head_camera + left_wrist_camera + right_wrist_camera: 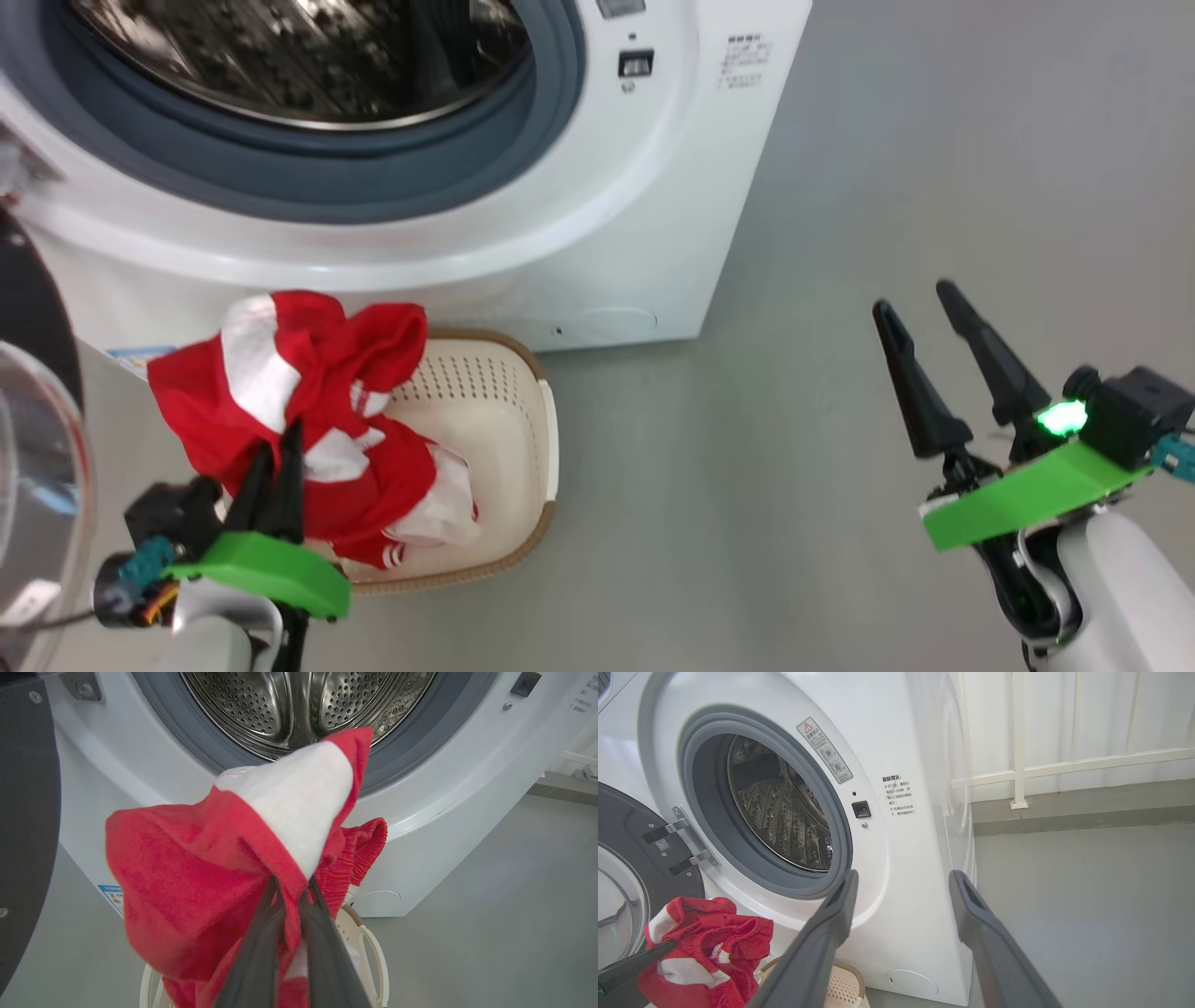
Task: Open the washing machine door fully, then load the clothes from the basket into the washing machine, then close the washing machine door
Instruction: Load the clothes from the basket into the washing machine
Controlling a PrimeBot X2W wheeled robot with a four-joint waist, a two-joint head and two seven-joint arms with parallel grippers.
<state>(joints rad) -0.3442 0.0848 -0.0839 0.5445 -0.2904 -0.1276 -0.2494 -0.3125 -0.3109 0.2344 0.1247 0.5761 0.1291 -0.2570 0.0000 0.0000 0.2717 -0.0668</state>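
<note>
My left gripper (280, 439) is shut on the clothes (299, 411), a red garment with white panels, and holds it bunched above the basket (495, 401). In the left wrist view the clothes (224, 868) hang from my fingers (261, 942) in front of the washing machine (420, 802) and its steel drum (303, 704). The washing machine door (33, 448) stands swung open at the left, with its glass window toward me. My right gripper (920, 303) hovers open over the floor to the right, with nothing between its fingers (822, 933).
Grey floor (887, 168) stretches to the right of the washing machine (597, 205). A white railing (1064, 765) and wall stand behind it. The cream basket (845, 984) sits on the floor right against the machine's front.
</note>
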